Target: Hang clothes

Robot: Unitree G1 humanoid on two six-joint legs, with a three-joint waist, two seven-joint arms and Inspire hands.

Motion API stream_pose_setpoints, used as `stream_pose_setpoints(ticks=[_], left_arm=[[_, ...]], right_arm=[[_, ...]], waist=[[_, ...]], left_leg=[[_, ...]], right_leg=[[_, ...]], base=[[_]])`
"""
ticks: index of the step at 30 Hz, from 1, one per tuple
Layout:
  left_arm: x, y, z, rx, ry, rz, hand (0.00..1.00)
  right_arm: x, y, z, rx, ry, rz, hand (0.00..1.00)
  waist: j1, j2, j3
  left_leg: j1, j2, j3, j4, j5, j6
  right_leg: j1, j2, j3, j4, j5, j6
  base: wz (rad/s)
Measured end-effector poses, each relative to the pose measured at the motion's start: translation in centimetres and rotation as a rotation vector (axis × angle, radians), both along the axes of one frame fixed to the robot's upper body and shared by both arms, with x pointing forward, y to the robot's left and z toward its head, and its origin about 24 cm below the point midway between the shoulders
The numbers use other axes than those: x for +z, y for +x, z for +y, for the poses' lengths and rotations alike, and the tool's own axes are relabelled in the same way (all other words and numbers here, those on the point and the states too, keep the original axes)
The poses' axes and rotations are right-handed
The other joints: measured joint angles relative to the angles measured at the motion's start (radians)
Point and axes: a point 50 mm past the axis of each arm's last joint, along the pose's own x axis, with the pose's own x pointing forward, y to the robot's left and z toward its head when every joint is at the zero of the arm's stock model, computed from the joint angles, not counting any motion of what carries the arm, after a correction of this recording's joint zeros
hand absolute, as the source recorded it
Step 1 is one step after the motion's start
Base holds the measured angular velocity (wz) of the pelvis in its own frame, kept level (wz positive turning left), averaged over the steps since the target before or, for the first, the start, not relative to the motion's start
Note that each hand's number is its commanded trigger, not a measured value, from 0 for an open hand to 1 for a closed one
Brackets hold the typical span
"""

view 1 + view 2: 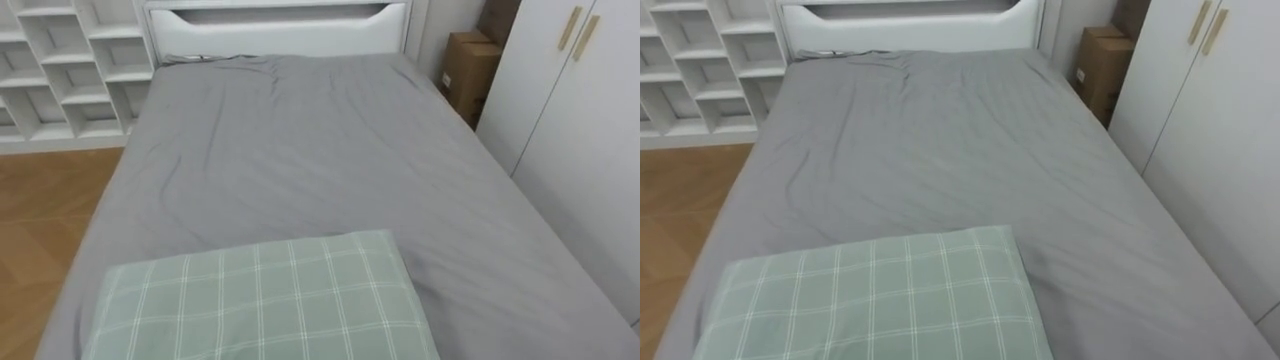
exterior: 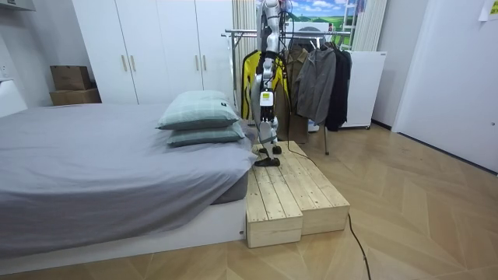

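Observation:
In the room view I stand on a wooden platform (image 2: 292,194) at the pillow end of the bed, facing along it. A clothes rack (image 2: 241,33) stands right behind me. On it hang a yellow garment (image 2: 250,78), a grey jacket (image 2: 313,74) and a dark garment (image 2: 340,78). My left hand (image 2: 265,98) hangs at my side, near the pillows. A green checked pillow (image 1: 265,300) lies just below me in the eye views.
The bed's grey sheet (image 1: 300,160) stretches ahead to a white headboard (image 1: 275,25). White shelves (image 1: 70,70) stand at the far left, a cardboard box (image 1: 468,72) and a white wardrobe (image 1: 570,110) on the right. Wood floor (image 1: 45,210) runs along the bed's left.

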Motion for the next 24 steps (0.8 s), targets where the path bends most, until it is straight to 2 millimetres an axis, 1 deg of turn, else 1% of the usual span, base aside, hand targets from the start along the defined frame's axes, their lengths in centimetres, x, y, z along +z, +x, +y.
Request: stream_pose_setpoints(ticks=[15, 19, 24], left_arm=[[0.0, 0.1, -0.1, -0.02, -0.01, 0.022, 0.0], [0.0, 0.5, 0.0, -0.039, -0.005, 0.02, 0.0], [0.0, 1.0, 0.0, -0.048, -0.004, 0.008, 0.0]], right_arm=[[0.0, 0.1, 0.0, 0.009, 0.006, -0.002, 0.0], [0.0, 0.2, 0.0, 0.01, 0.004, -0.006, 0.0], [0.0, 0.3, 0.0, 0.012, 0.005, -0.009, 0.0]], waist=[[-0.01, -0.001, 0.0002], [-0.011, 0.001, -0.0018], [-0.012, 0.001, -0.0016]], left_leg=[[0.0, 0.003, 0.019, 0.002, 0.002, -0.005], [-0.009, 0.004, 0.026, 0.004, 0.002, -0.005], [-0.013, 0.004, 0.03, 0.01, 0.003, -0.005]], right_leg=[[-0.003, 0.003, 0.003, 0.0, -0.002, -0.002], [-0.016, 0.003, 0.013, 0.001, -0.002, -0.002], [-0.018, 0.003, 0.024, 0.001, -0.002, -0.002]], base=[[-0.03], [-0.07], [-0.02]])
